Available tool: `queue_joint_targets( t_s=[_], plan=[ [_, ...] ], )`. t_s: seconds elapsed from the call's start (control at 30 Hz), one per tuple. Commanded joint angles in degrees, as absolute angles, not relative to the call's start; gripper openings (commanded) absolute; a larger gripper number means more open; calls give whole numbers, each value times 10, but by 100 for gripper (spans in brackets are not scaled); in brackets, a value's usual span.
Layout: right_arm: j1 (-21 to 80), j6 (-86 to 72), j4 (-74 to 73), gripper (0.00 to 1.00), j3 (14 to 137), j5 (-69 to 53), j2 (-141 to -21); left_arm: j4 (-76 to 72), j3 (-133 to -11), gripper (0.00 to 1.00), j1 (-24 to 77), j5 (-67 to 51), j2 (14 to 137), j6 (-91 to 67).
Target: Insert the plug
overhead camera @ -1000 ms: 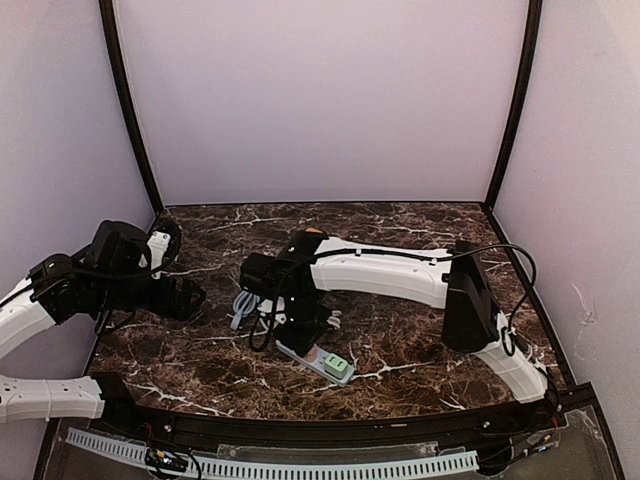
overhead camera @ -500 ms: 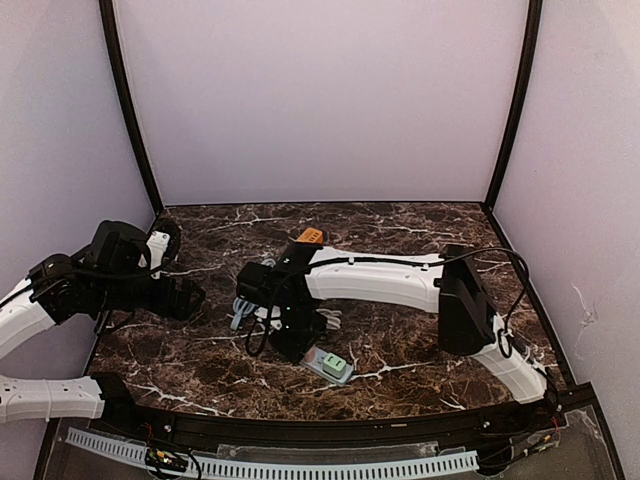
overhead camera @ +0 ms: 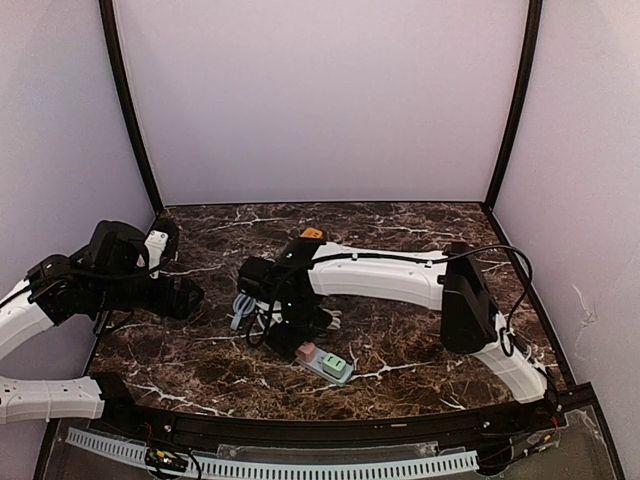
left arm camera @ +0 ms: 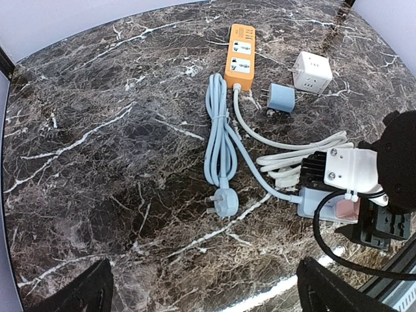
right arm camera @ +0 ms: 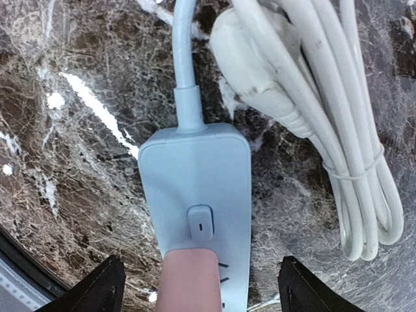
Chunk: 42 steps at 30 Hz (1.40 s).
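Note:
The pink plug (right arm camera: 188, 281) stands in the light blue power strip (right arm camera: 195, 182), just below the strip's switch. My right gripper (right arm camera: 205, 289) is open, one dark finger on each side of the plug and well clear of it. From above, the right gripper (overhead camera: 302, 328) hovers over the strip's (overhead camera: 318, 363) left end, where the pink plug (overhead camera: 307, 351) sits beside a green plug (overhead camera: 336, 366). At the table's left my left gripper (overhead camera: 185, 297) hangs open and holds nothing. Its view shows the strip (left arm camera: 317, 203) and pink plug (left arm camera: 348, 208) under the right gripper.
An orange power strip (left arm camera: 239, 57) lies beside a coiled light blue cable ending in a loose plug (left arm camera: 224, 203). A white cube adapter (left arm camera: 311, 71), a blue adapter (left arm camera: 282, 99) and a bundled white cable (right arm camera: 338, 149) lie nearby. Dark marble table, walls on three sides.
My right gripper has gone from shut to open and has let go of the pink plug, which now shows standing in the strip. The left arm has not moved.

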State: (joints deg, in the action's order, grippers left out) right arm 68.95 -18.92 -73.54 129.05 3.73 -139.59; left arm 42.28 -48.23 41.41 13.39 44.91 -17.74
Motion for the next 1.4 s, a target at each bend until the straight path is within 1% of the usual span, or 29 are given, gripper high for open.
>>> queue_joint_targets(
  t_s=[0.0,0.27,0.43,0.63,0.73,0.97,1.17,1.37],
  plan=[
    [687,-215,-740,81,1293,61,-1341,430,-476,99,413,143,442,-173],
    [686,-253,-725,82,1268,80,-1287,434,-476,99,412,149,441,-181],
    [685,-282,-690,82,1211,91,-1236,445,-477,99,413,171,444,-198],
    [667,-319,-631,85,1137,103,-1182,449,-487,99,412,177,459,-199],
    [655,-336,-632,85,1121,112,-1163,453,-502,99,411,181,497,-203],
    [628,-366,-602,98,1031,160,-1087,476,-596,99,382,171,634,-192],
    [572,-358,-583,99,989,161,-1040,470,-647,99,309,107,712,-198],
    [524,-347,-542,99,910,156,-977,500,-717,97,274,81,808,-223]
  ],
)
